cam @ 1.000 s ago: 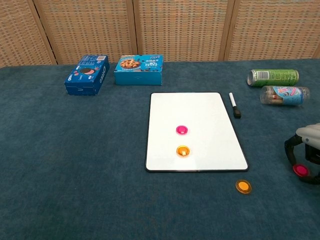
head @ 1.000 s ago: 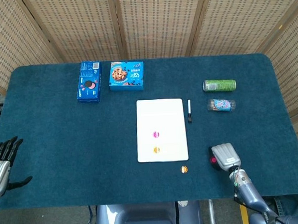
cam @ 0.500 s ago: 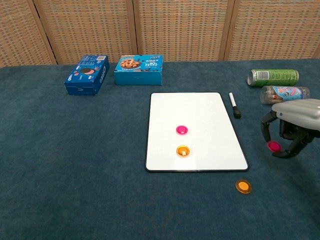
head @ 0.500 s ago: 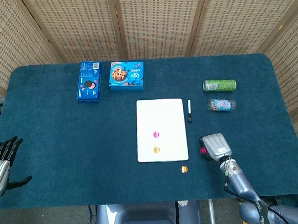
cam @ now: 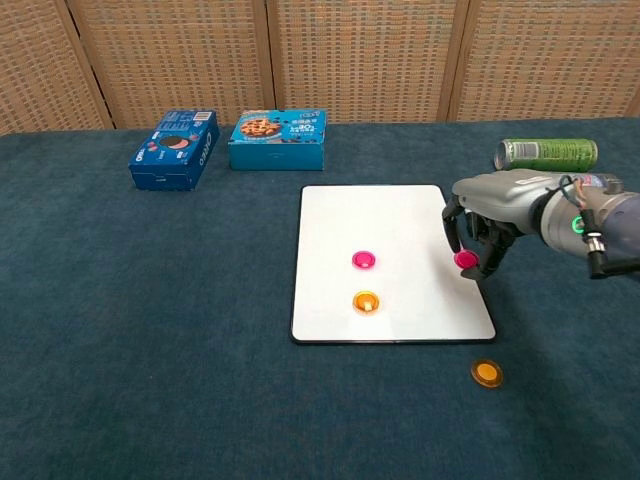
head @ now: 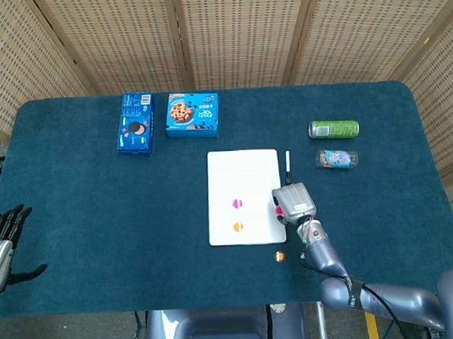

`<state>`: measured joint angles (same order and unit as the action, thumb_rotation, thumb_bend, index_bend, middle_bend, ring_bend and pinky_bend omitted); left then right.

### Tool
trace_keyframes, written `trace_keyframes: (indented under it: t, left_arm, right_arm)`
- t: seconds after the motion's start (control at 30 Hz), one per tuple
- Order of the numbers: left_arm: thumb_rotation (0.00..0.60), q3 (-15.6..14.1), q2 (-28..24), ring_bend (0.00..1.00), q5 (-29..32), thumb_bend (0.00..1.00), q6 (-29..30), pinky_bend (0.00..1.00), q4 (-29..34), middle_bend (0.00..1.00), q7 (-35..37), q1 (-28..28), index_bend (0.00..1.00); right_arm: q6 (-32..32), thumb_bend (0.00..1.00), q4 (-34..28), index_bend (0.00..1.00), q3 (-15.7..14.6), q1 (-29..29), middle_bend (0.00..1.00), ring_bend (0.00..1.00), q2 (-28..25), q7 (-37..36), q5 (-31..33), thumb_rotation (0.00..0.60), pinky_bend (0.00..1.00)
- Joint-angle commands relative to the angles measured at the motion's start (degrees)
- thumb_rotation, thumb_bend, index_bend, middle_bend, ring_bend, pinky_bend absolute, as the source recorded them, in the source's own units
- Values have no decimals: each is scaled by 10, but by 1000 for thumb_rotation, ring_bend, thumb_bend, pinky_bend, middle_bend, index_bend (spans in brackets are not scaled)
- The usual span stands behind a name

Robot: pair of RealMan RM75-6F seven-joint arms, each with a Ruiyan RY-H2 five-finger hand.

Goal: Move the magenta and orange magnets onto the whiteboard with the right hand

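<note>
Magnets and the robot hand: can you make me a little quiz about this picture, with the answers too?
1. True or false: the right hand pinches a magenta magnet over the whiteboard's right edge.
2. How many magnets already lie on the whiteboard?
3. Where is the orange magnet that is off the board?

Key:
1. True.
2. Two, one magenta and one orange.
3. On the blue cloth, just past the board's near right corner.

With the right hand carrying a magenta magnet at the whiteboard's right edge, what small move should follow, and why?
Probably a short lowering and release. The right hand pinches the magenta magnet just over the whiteboard near its right edge, so setting it down there finishes this one. The orange magnet on the cloth below the board would come after.
</note>
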<state>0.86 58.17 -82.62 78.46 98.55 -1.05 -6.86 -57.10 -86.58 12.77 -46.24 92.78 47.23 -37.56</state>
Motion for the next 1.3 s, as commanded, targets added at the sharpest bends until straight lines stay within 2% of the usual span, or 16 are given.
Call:
trace_keyframes:
  t: [0.03, 0.37, 0.47, 0.53, 0.8, 0.97, 1.13, 1.3]
  left_arm:
    - [600, 1, -1, 0, 1, 0, -2, 0, 0, 0, 3, -1, 0]
    - [600, 2, -7, 0, 2, 0, -4, 0, -2, 0, 18, -2, 0]
    - [600, 1, -8, 0, 2, 0, -3, 0, -3, 0, 20, -1, 0]
    - [600, 1, -8, 0, 1, 0, -3, 0, -3, 0, 21, -2, 0]
    - [600, 0, -8, 0, -1, 0, -1, 0, -4, 0, 24, 0, 0]
    - [600, 0, -10, 0, -3, 0, 1, 0, -4, 0, 27, 0, 0]
    - [600, -3, -11, 0, -11, 0, 6, 0, -4, 0, 30, 2, 0]
    - [600, -5, -10, 0, -17, 0, 10, 0, -3, 0, 29, 4, 0]
  right_arm:
    - [-4, 354, 17, 521, 5, -18, 973, 903, 18, 18, 20, 600, 1000]
    - [-22, 350, 63, 519, 16, -65, 973, 903, 57, 59, 61, 600, 1000]
    - [-28, 343, 67, 454, 18, -72, 973, 903, 60, 67, 75, 600, 1000]
    - [-33, 337, 66, 418, 18, -75, 973, 903, 60, 70, 79, 600, 1000]
    - [-50, 337, 29, 391, 11, -68, 973, 903, 37, 58, 65, 600, 1000]
    - [-70, 337, -59, 391, -14, -37, 973, 903, -14, 26, 21, 600, 1000]
    - [-85, 337, -153, 391, -74, 11, 973, 903, -79, -14, -59, 600, 1000]
    - [-91, 337, -192, 391, -115, 44, 973, 903, -110, -49, -112, 600, 1000]
